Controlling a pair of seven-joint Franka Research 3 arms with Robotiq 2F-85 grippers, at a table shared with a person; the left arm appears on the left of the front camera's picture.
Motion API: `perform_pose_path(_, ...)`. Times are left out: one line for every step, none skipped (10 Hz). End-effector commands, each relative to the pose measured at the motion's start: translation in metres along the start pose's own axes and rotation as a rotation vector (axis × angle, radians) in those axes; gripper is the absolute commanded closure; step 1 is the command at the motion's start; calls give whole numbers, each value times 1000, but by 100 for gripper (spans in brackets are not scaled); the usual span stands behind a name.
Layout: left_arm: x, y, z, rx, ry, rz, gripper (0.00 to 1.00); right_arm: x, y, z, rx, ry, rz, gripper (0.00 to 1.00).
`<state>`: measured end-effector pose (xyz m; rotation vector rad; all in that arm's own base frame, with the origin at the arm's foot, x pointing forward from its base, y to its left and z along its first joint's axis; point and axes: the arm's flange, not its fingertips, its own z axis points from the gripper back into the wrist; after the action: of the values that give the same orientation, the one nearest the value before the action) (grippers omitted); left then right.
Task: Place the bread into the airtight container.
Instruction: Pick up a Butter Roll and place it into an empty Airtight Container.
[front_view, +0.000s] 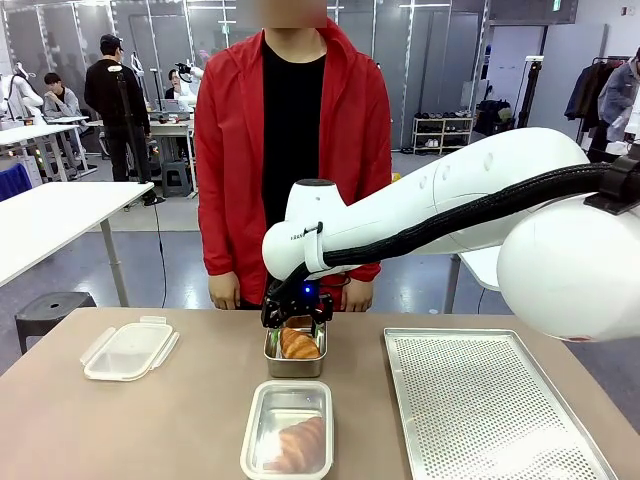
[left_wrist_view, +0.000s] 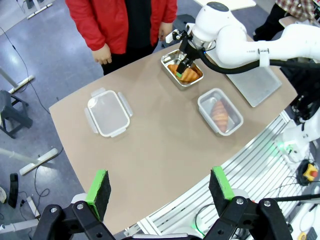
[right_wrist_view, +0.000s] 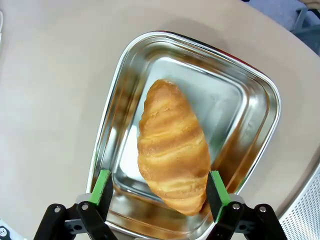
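A golden croissant, the bread (right_wrist_view: 172, 152), lies in a shiny steel tray (right_wrist_view: 250, 100). My right gripper (right_wrist_view: 159, 186) hangs open just above it, and its green pads (right_wrist_view: 103, 186) stand on either side of the bread's near end. From the front, the right gripper (front_view: 297, 318) is over the steel tray (front_view: 273, 362) and its bread (front_view: 300, 346). Nearer me stands the airtight container (front_view: 256, 430), holding another croissant (front_view: 298, 445). My left gripper (left_wrist_view: 160, 184) is open, high above the table, holding nothing.
A clear clip lid (front_view: 128, 350) lies at the table's left. A perforated metal sheet tray (front_view: 480, 405) covers the right side. A person in a red jacket (front_view: 230, 150) stands at the far edge, with their hands (front_view: 224, 290) hanging just behind the steel tray.
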<state>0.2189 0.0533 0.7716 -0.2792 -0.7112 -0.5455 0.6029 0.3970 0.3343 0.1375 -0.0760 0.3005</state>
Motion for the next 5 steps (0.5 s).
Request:
perform_pose_path(1, 0, 2, 2, 7, -16, 0, 1, 1, 0, 3, -2, -1, 7)
perform_pose_path(1, 0, 2, 2, 7, -16, 0, 1, 1, 0, 3, -2, -1, 7)
perform_pose_path(1, 0, 2, 2, 7, -16, 0, 1, 1, 0, 3, -2, -1, 7)
perform_pose_path(1, 0, 2, 2, 7, -16, 0, 1, 1, 0, 3, -2, -1, 7)
perform_pose_path(1, 0, 2, 2, 7, -16, 0, 0, 0, 0, 0, 0, 0, 7)
